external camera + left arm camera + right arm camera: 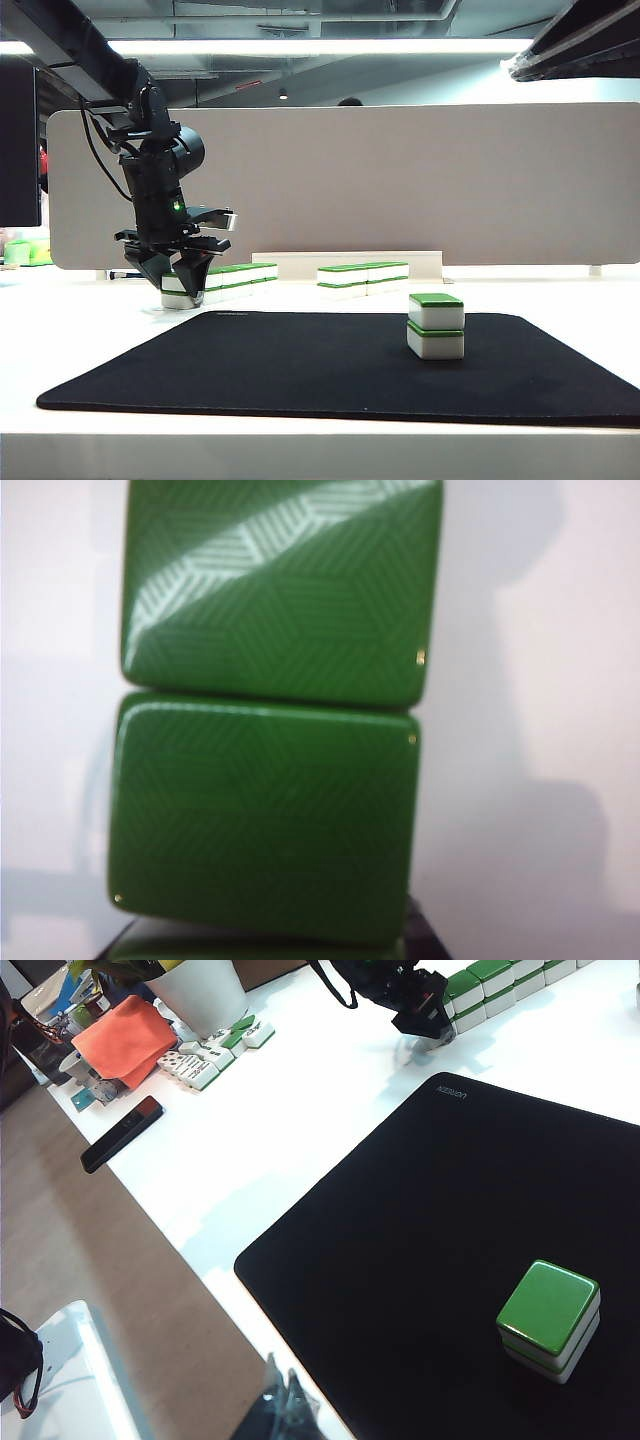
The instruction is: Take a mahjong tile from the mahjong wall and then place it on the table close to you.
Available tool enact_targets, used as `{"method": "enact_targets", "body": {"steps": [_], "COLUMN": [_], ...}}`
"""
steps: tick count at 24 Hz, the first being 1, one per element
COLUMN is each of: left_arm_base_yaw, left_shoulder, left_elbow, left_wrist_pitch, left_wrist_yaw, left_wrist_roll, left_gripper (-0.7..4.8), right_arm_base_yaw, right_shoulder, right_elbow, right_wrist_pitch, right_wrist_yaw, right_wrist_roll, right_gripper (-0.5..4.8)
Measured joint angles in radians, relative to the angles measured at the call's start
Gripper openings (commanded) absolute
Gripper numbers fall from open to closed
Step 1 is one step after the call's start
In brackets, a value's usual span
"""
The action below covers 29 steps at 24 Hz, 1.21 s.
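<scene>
Mahjong wall (238,277) runs along the white table (90,320) behind the black mat (330,365); the left tool (180,275) straddles its end, grip unclear. Only the right wrist view shows a phone (122,1133). Right tool unseen.

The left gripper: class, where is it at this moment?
In the exterior view the left gripper is on the left, at the mahjong wall's near end, behind the black mat.
</scene>
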Motion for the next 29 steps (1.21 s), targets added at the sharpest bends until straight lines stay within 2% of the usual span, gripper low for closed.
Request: {"method": "enact_targets", "body": {"steps": [8,14,20,23,29], "left_arm_base_yaw": [0.000,0.000,-0.020,-0.057,-0.148], "left_shoulder": [-0.003,-0.059,-0.152,-0.185,-0.195], "left_elbow": [0.000,-0.004,-0.003,-0.003,-0.003], "left_wrist_pitch": [-0.006,-0.064,-0.150,-0.207,-0.364], "left_wrist_yaw": [0.000,0.004,0.111,0.146,0.164], "left_wrist_roll": [0.000,0.000,-0.002,0.037,0.180], "left_gripper": [2.04,2.04,2.04,2.04,2.04], "right_arm_base_yaw": [0.000,0.000,0.000,0.000,0.000], "right_shoulder": [0.000,0.000,0.000,0.000,0.000], "right_elbow": [0.000,0.000,0.000,0.000,0.000], "right_wrist_pitch": [0.000,0.000,0.000,0.000,0.000], "right_wrist_yaw": [0.000,0.000,0.000,0.000,0.000], "right_wrist_roll": [0.000,0.000,0.000,0.000,0.000], "right_gripper": [-0.01,-0.01,-0.01,-0.01,-0.01]}}
